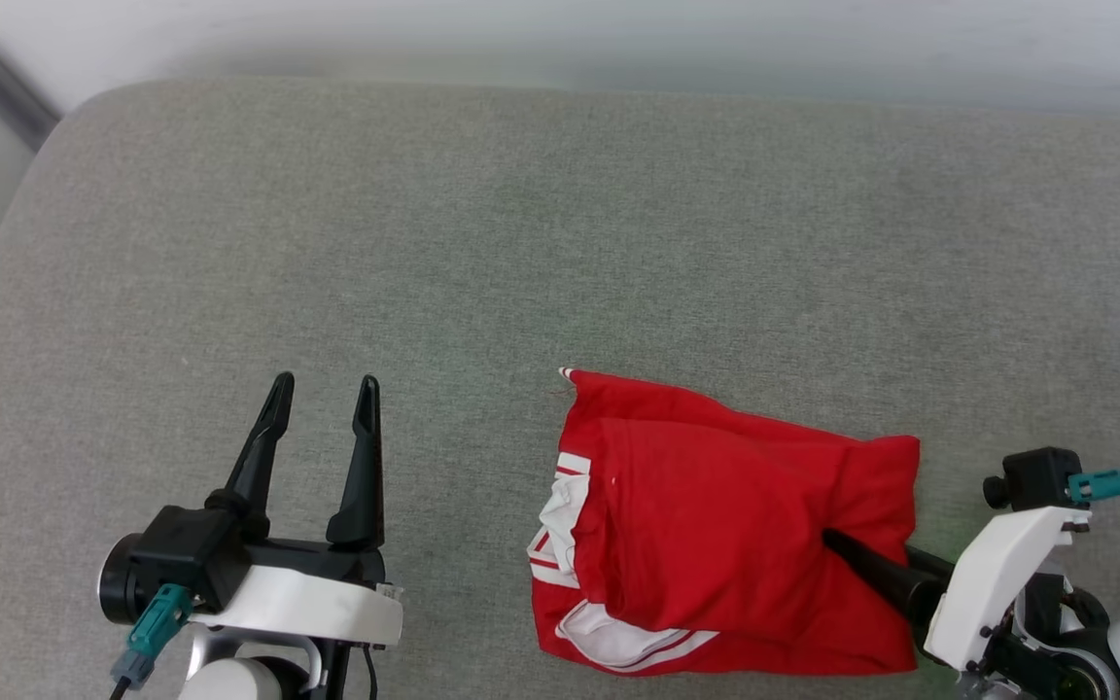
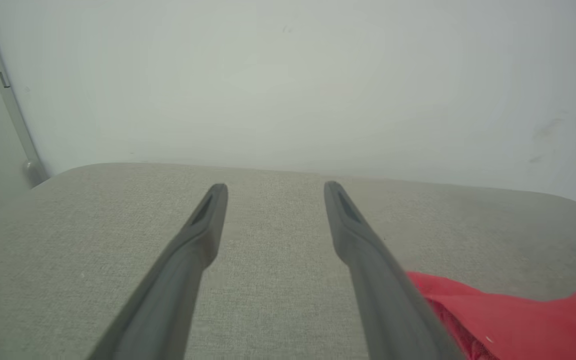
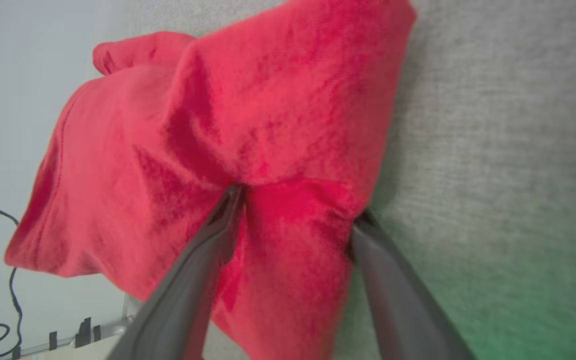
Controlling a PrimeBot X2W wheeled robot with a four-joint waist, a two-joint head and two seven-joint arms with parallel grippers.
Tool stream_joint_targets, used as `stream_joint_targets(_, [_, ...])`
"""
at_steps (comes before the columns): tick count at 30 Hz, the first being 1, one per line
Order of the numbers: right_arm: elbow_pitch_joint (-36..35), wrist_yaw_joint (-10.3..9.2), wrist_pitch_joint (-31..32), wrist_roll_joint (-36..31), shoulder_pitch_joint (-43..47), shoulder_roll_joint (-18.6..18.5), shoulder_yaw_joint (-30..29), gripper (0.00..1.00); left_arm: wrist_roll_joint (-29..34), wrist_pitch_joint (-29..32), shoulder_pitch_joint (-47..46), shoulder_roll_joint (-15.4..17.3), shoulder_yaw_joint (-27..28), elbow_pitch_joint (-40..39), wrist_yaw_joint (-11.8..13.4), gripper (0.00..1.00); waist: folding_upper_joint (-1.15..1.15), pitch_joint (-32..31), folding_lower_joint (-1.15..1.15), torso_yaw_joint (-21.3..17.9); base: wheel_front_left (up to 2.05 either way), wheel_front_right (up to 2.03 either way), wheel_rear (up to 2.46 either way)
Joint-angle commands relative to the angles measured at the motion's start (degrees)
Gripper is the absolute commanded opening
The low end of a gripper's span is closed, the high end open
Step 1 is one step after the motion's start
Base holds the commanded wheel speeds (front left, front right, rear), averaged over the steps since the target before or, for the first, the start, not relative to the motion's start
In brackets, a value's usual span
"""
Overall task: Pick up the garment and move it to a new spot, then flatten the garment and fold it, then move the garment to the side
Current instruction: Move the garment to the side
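The folded garment (image 1: 745, 525) lies at five o'clock on the grey cushion (image 1: 521, 243). The right gripper (image 3: 295, 207), jaws wide, straddles its three-o'clock edge, seemingly to grip and slide it aside; the left gripper (image 1: 325, 384) hangs wide apart at eight o'clock.

Head looks steeply down; wrist views skim low; all share the garment (image 1: 735, 525).

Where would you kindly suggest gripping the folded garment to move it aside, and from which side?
Probably its right edge, from the right, low along the grey surface. The garment lies folded flat, layers stacked there, so one pinch should catch them together. The right gripper stands open astride that edge; the white sleeves at the left look looser.
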Motion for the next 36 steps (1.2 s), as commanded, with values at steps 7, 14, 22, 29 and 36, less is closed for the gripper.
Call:
stream_joint_targets(7, [-0.11,-0.08,-3.58,0.48,-2.65,-3.16,6.87,0.00,1.00,-0.25,0.09,-1.07,1.30,1.14,-0.82,1.00,0.00,-0.92,0.00,-0.39,0.00,0.00,0.00])
stream_joint_targets(14, [-2.03,-0.08,-5.15,-4.77,-4.82,-7.31,11.55,0.00,1.99,-0.25,1.56,-0.62,2.08,0.94,-1.13,1.00,0.00,-4.16,0.00,-4.18,0.00,0.00,0.00])
stream_joint_targets(22, [1.25,-0.08,-3.20,-13.77,-6.51,-10.60,9.86,0.00,2.21,-0.19,2.71,0.18,2.51,-0.82,-1.08,1.00,0.00,-4.50,0.00,-13.12,0.00,0.00,0.00])
stream_joint_targets(29, [6.45,-0.09,-2.39,-21.69,-10.54,-8.72,4.80,0.00,3.04,0.22,1.04,1.57,2.07,-2.46,-1.70,1.00,0.00,-1.75,0.00,-23.16,0.00,0.00,0.00])
stream_joint_targets(36, [13.38,-0.08,-6.84,-28.54,-18.29,-4.31,-0.98,0.00,4.55,2.19,-3.39,4.05,0.91,-5.11,-3.45,1.00,0.00,5.17,0.00,-29.52,0.00,0.00,0.00])
